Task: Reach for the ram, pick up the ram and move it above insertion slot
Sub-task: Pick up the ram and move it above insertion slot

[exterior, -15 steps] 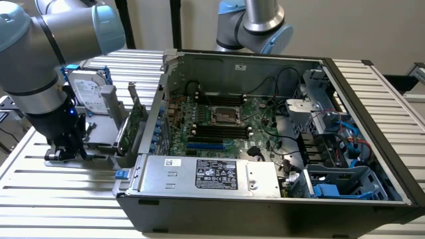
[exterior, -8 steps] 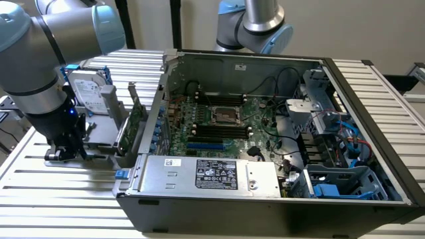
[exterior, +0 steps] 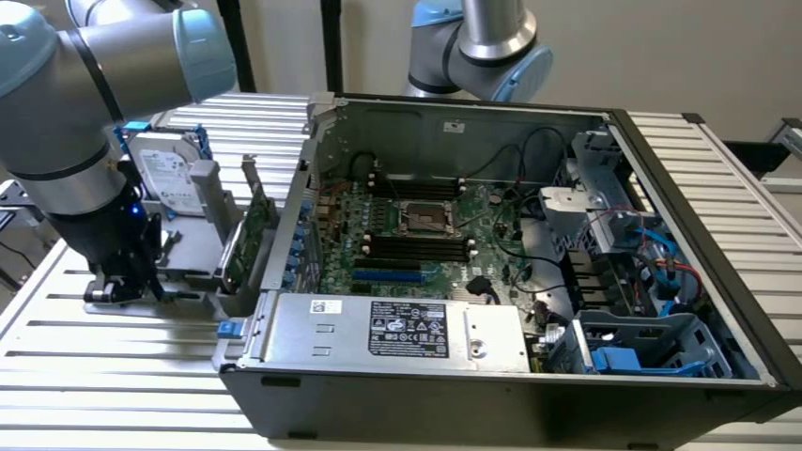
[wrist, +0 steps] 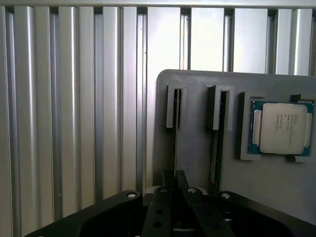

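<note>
Standing edge-on in a grey holder [wrist: 196,148], the ram [wrist: 174,138] is pinched by the gripper [wrist: 174,177], claw drawn narrow; a processor [wrist: 282,127] is seated nearby.

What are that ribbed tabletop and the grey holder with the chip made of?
The tabletop looks like bare aluminium: silvery matte slats with long grooves. The grey holder seems plastic, possibly printed: dull, even grey, moulded slots. The chip has a metallic-looking lid.

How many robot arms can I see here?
2. One arm is at the exterior view's left, reaching down beside the open computer case; a second arm stands behind the case. Others may be outside the picture.
</note>
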Robot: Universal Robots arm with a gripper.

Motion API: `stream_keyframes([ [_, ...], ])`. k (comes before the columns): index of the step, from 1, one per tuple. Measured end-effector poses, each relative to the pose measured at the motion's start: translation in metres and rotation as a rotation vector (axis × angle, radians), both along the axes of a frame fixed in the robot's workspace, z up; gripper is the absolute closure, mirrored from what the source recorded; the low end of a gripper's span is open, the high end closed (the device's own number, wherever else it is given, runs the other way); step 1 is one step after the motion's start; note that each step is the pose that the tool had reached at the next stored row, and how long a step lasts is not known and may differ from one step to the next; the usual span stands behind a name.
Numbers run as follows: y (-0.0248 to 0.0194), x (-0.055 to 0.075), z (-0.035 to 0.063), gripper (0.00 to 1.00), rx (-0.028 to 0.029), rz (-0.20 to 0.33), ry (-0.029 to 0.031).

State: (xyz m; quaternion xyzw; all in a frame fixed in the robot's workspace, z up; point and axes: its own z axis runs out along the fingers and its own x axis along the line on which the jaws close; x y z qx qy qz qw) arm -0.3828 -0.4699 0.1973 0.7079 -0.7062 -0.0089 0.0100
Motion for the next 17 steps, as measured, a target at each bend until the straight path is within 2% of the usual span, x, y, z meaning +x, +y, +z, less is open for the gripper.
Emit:
stream_keyframes([
  [11, 0.0, 0.0, 0.0139, 0.87, 0.0003, 0.0, 0.0003],
  [17, 0.0, 0.001, 0.0291, 0.87, 0.0002, 0.0, 0.0016],
])
